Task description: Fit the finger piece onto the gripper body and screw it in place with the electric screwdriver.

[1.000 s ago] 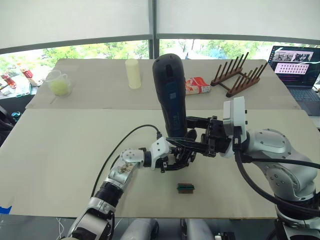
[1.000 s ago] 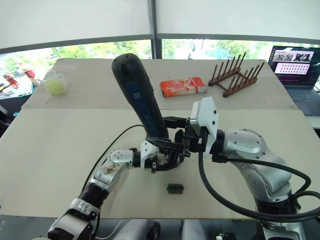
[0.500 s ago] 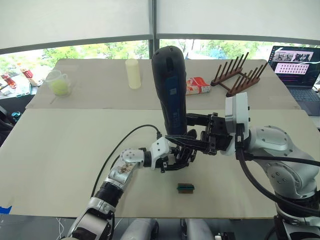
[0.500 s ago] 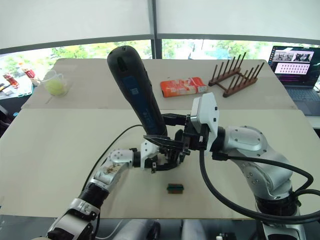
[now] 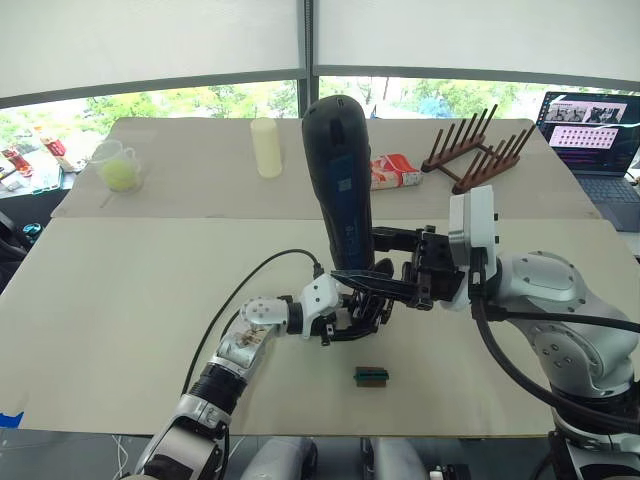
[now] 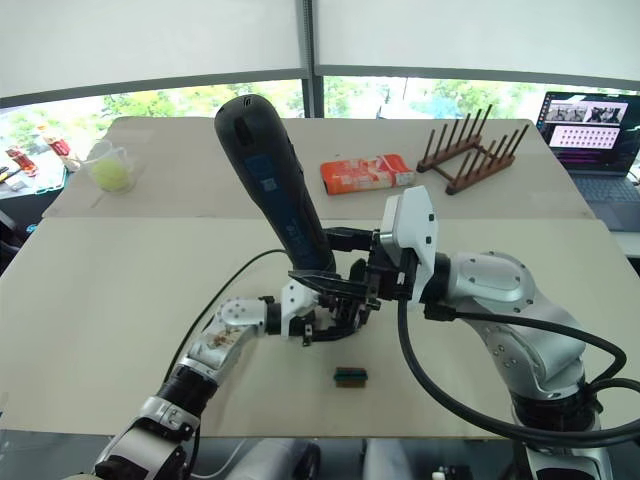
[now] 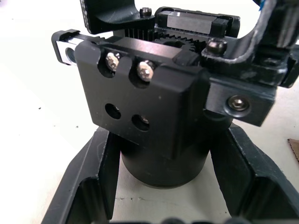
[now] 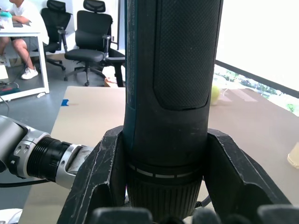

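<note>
Since a second ago the electric screwdriver (image 5: pixel 338 185) has tipped slightly left. My right gripper (image 5: pixel 385 265) clamps its lower end; it stands near-upright, bit down, over the gripper body (image 7: pixel 154 116), which my left gripper (image 5: pixel 352 315) grips on the table (image 5: pixel 130 300).

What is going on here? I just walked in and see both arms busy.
The right tool is clamped around the electric screwdriver, holding it nearly upright, tip down over the gripper body. The left tool grips that body's round base, steadying it on the table. A small green-and-brown block lies nearby.
</note>
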